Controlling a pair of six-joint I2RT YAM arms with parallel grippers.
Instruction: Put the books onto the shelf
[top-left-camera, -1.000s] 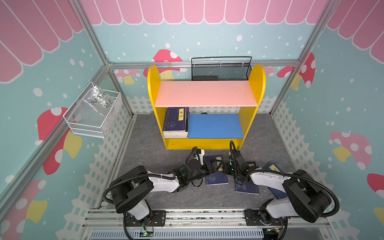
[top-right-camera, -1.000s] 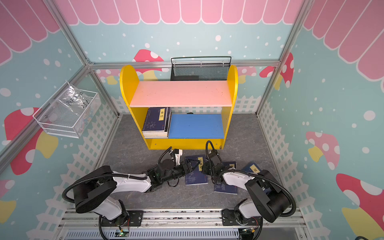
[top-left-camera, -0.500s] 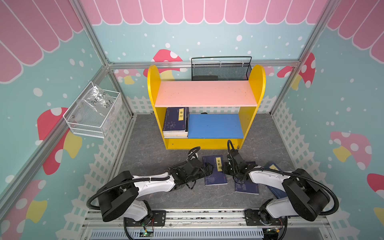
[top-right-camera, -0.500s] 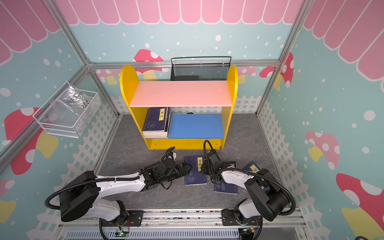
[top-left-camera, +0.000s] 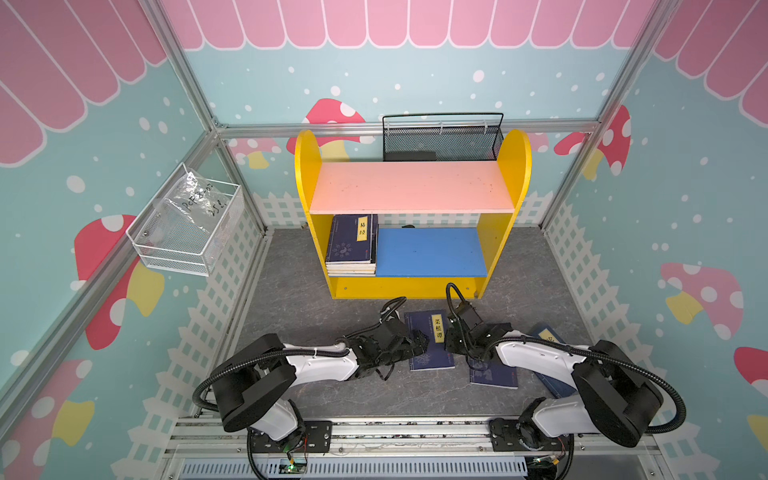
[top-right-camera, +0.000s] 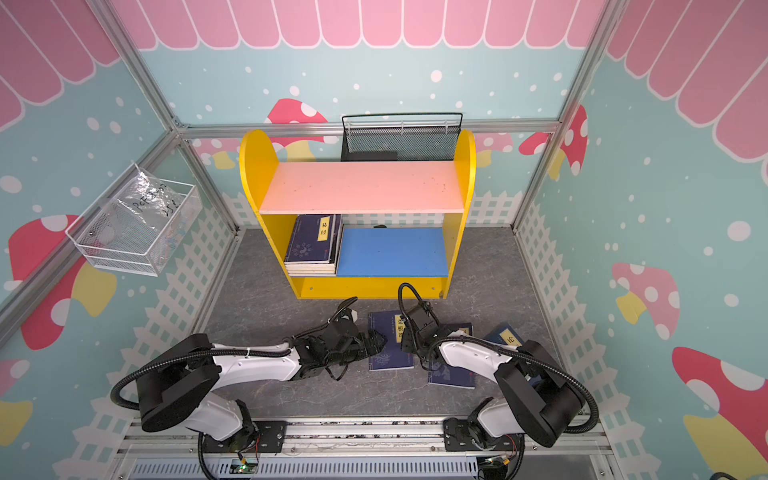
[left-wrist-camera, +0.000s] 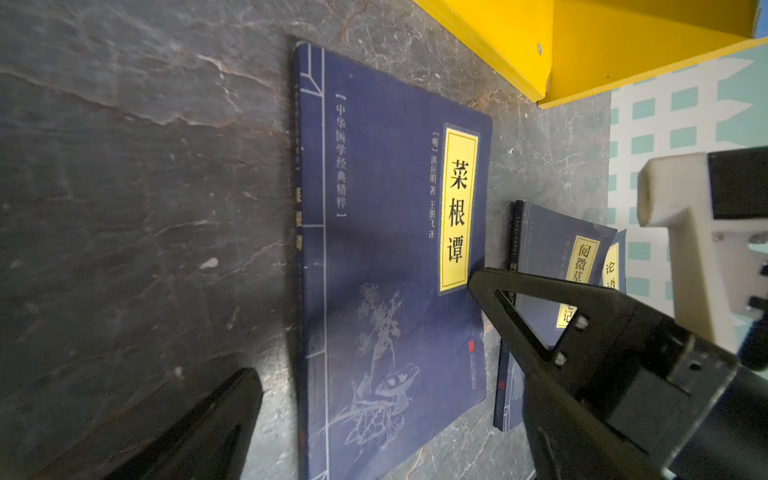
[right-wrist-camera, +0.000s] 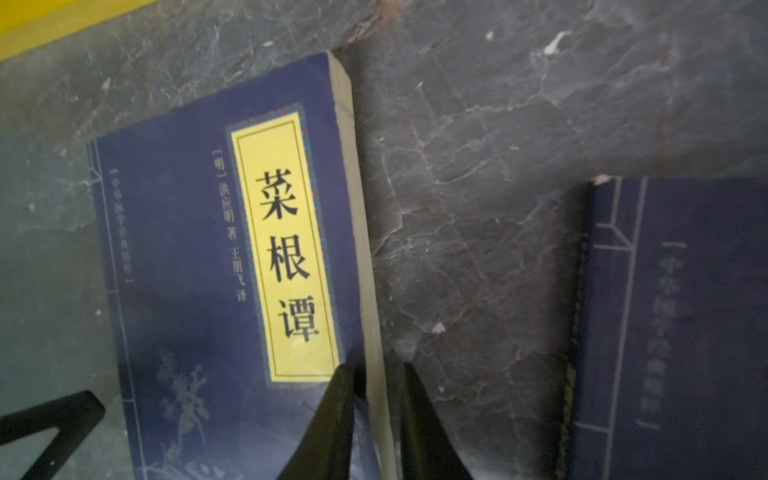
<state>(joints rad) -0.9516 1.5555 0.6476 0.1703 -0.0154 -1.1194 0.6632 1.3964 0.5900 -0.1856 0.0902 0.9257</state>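
Count with me: three navy books lie flat on the grey floor (top-left-camera: 332, 316). One stack (top-left-camera: 351, 241) sits on the shelf (top-left-camera: 411, 287), at the left end of its blue lower board (top-left-camera: 432, 251). How many are in that stack, I cannot tell. The pink upper board (top-left-camera: 411, 187) shows bare. Two baskets: a black mesh basket (top-left-camera: 442, 137) behind the shelf, a white wire basket (top-left-camera: 183, 232) on the left wall.

Both arms meet at the middle book (top-left-camera: 424, 321), just in front of the shelf's yellow base with a thin strip of floor between. The left gripper (left-wrist-camera: 361, 328) stands wide apart, one finger off the spine side, the other over the label side. The right gripper (right-wrist-camera: 376, 370) is nearly together, its fingers flanking the book's page edge. Whether it pinches, I cannot tell.

The second book (top-left-camera: 492, 376) lies under the right arm, a band of floor away from the middle one. The third book (top-left-camera: 547, 334) lies just beside it, farther right. The blue board is open right of the stack.
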